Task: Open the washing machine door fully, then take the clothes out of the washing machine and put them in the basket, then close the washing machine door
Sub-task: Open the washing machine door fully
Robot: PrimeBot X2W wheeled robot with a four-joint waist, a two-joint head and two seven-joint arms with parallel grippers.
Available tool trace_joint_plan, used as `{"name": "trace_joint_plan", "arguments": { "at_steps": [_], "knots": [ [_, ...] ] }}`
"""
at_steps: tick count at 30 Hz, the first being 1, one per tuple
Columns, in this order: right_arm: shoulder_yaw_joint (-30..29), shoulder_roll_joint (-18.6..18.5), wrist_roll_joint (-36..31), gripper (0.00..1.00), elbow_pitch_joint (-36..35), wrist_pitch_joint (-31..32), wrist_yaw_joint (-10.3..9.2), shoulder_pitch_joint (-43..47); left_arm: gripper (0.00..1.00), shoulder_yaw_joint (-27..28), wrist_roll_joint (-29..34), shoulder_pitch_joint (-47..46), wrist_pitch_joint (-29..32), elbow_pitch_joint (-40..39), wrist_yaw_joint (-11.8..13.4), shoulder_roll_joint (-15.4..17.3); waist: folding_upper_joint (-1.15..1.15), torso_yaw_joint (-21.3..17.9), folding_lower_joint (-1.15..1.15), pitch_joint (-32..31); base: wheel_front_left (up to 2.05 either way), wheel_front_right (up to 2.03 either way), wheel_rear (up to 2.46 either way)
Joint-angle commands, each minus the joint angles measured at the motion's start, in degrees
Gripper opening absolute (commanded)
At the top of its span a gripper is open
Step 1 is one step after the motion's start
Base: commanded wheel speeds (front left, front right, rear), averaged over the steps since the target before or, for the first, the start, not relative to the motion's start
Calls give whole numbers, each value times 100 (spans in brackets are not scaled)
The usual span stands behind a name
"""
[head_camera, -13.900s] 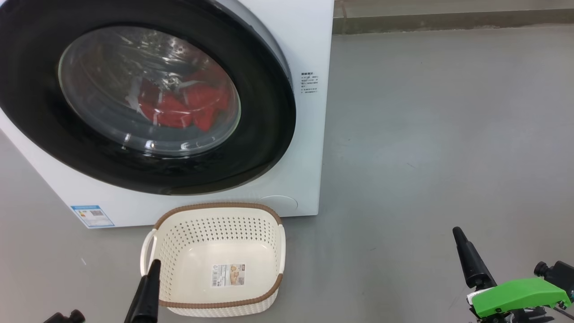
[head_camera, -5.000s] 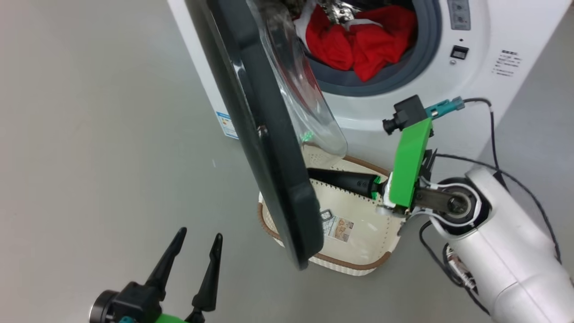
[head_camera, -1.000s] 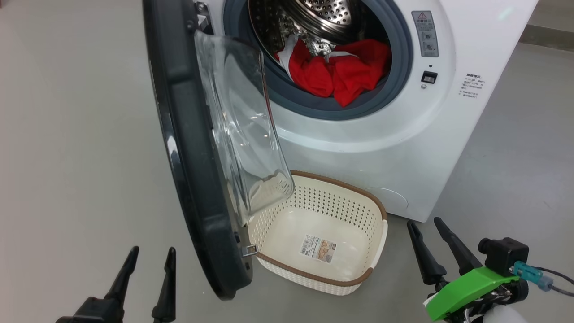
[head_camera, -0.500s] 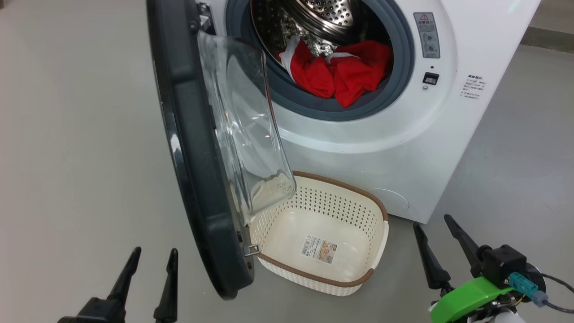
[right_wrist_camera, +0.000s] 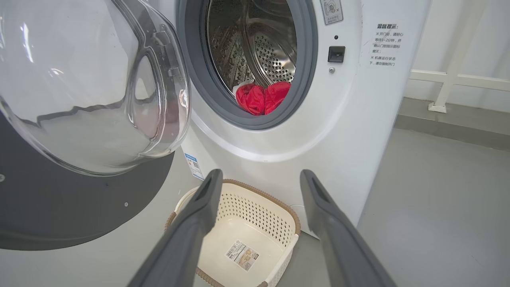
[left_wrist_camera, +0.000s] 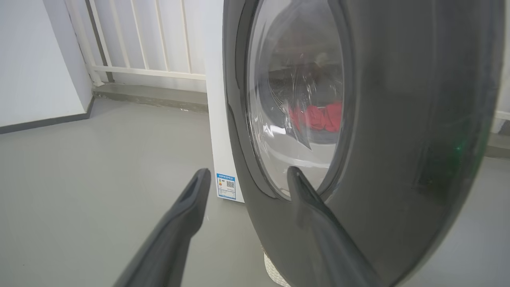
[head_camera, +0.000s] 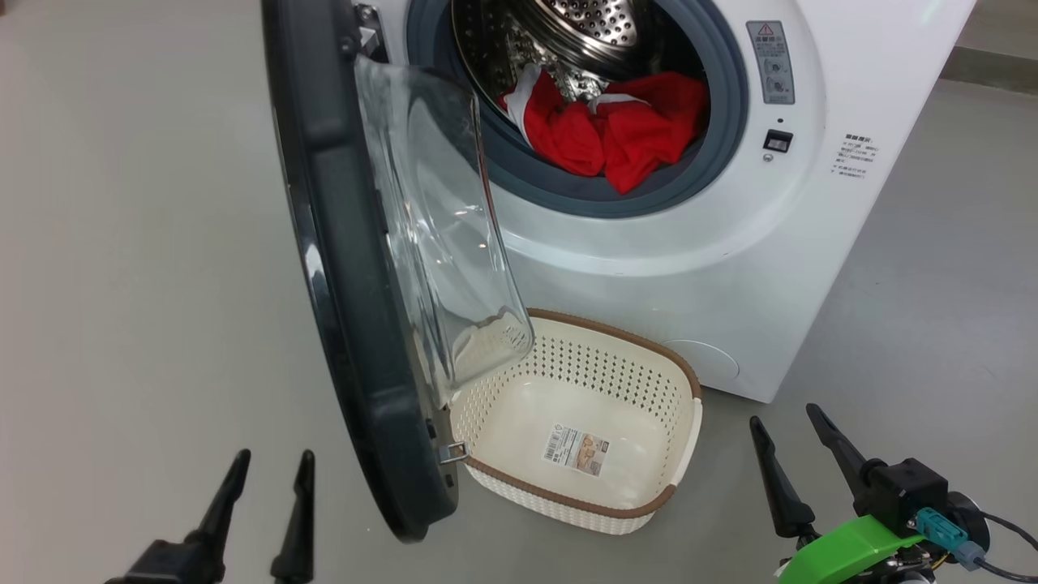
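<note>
Now the left claw [head_camera: 275,456] and right claw [head_camera: 784,414] both gape wide and empty, clear of the washing machine door [head_camera: 340,243]

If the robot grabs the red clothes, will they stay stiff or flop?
Probably flop: the clothes lie crumpled in folds, so they look soft. A pinched corner may leave the rest dangling, perhaps dragging over the gasket. The heap is small, so likely light.
</note>
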Motion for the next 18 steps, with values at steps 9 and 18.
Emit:
{"name": "trace_joint_plan", "arguments": {
  "at_steps": [9, 18],
  "knots": [
    [44, 11, -90, 100, -222, -53, 36, -38, 0, 627, -841, -384, -52, -1136, 73, 63, 0, 16, 0, -23, 0, 0, 0],
    [43, 21, -121, 100, -270, -53, 36, -44, 0, -304, -841, -438, -52, -2997, 242, 63, 0, 4, 0, -6, 0, 0, 0]
  ]
}}
